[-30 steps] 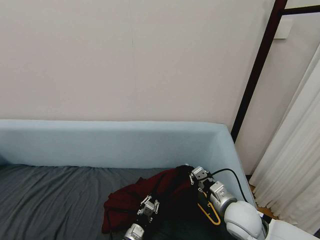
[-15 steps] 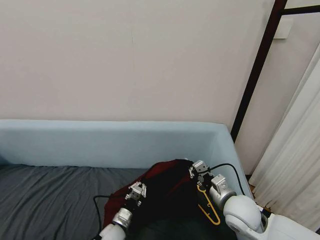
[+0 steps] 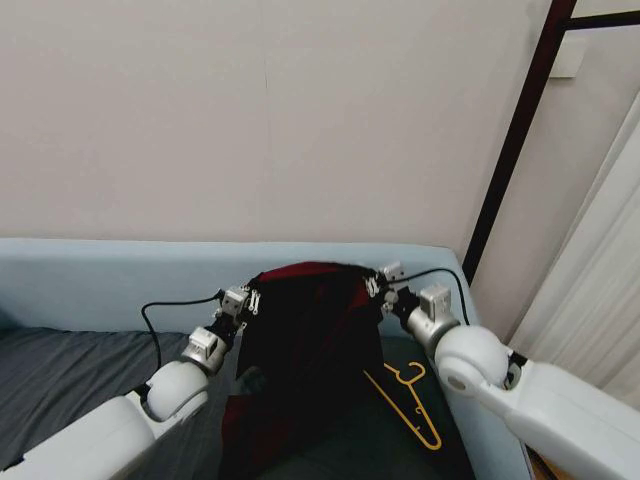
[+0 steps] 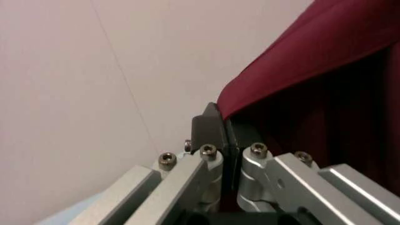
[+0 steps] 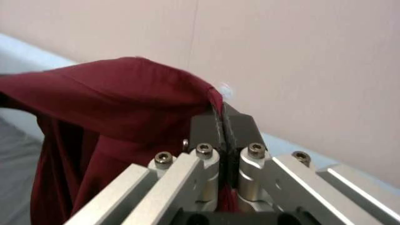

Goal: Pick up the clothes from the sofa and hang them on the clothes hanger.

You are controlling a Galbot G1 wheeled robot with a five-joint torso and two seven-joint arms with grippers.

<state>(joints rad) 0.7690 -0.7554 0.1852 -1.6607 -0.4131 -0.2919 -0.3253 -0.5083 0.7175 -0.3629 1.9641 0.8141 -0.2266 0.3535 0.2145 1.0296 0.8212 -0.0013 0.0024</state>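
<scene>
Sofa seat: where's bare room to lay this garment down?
The grey cushion at the left, below the backrest, is bare. The right end is crowded: the red garment hangs from the left gripper and right gripper, beside the yellow hanger.

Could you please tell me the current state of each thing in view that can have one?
red garment: held up by its top edge between both grippers, hanging down towards the sofa seat.
left gripper: fingers shut on the red garment.
right gripper: fingers shut on the red garment.
yellow hanger: lying flat on the sofa seat, bare, not held.
</scene>
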